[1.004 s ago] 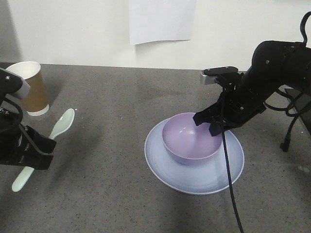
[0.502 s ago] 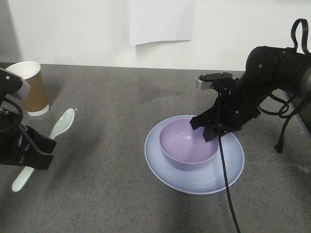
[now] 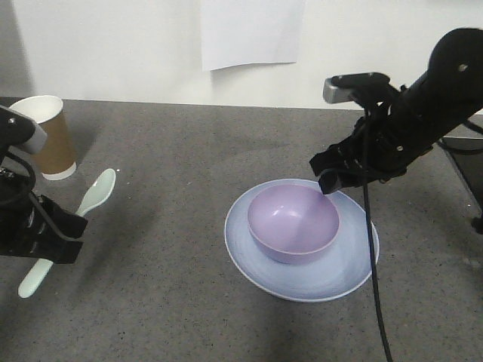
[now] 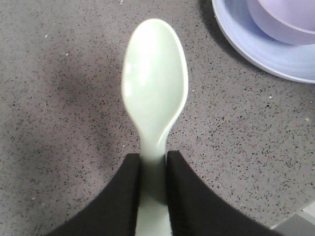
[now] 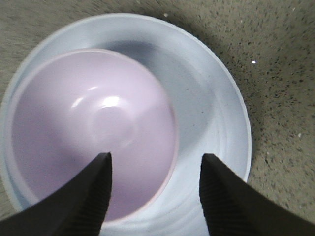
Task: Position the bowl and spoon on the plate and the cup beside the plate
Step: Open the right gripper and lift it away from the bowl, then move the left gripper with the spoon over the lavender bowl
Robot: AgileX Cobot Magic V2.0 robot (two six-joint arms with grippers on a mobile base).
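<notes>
Left wrist view: the left gripper [image 4: 152, 160] clamps the handle of a pale mint-green plastic spoon [image 4: 155, 83], which lies well left of the round pale blue plate [image 3: 302, 285]. A lavender-purple plastic bowl [image 3: 293, 222] sits on that plate. The right gripper [image 5: 155, 156] hovers above it, spread wide and empty. A brown paper cup [image 3: 47, 136] stands upright far left of the plate.

No readable text, labels or numbers anywhere.
</notes>
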